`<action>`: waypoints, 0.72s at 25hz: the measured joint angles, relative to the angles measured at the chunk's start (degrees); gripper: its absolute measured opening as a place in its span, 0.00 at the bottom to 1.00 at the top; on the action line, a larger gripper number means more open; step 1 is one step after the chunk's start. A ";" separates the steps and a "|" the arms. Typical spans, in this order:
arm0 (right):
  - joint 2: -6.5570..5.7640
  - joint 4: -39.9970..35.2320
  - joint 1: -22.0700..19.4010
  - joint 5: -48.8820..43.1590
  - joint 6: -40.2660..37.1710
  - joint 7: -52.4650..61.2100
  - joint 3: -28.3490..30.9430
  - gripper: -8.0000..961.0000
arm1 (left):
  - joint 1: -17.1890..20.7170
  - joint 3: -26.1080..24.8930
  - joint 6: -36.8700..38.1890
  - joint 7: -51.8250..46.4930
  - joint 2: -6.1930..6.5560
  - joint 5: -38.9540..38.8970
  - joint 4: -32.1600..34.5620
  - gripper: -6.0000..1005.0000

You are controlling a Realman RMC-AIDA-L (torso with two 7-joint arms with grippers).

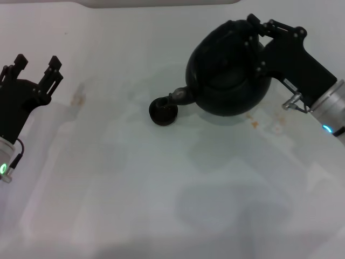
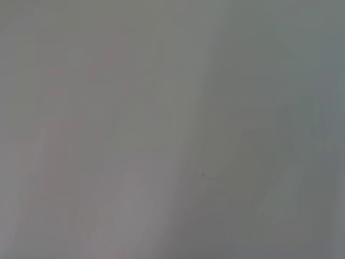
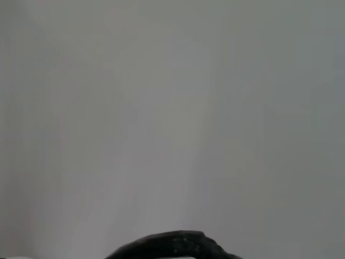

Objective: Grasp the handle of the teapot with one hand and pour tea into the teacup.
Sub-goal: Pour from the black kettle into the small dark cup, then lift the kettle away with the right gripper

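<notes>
The large black teapot [image 1: 229, 75] is tilted toward the left in the head view, with its short spout [image 1: 180, 97] over the rim of the tiny black teacup [image 1: 163, 112]. My right gripper [image 1: 260, 40] is at the pot's upper right, shut on the handle, which is mostly hidden among the black fingers. A dark curved edge [image 3: 172, 245] shows in the right wrist view. My left gripper [image 1: 38, 62] is open and empty at the far left, well away from the cup. The left wrist view shows only bare table.
The white table [image 1: 161, 189] spreads around the cup and pot. Small orange stains [image 1: 80, 99] lie near the left gripper and below the teapot [image 1: 253, 124]. The table's far edge [image 1: 161, 4] runs along the top.
</notes>
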 joint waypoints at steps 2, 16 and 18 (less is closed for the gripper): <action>0.08 -1.07 0.01 0.07 0.45 -3.29 0.01 0.18 | -0.02 0.04 -0.02 0.00 0.03 0.14 0.00 0.80; 0.33 -3.00 0.26 2.38 2.46 -9.82 0.22 0.15 | 0.00 0.17 -0.33 -0.01 0.00 0.15 0.21 0.80; 0.34 -3.91 0.35 2.72 3.39 -11.72 0.26 0.15 | 0.00 0.16 -0.34 -0.02 -0.02 0.14 0.23 0.80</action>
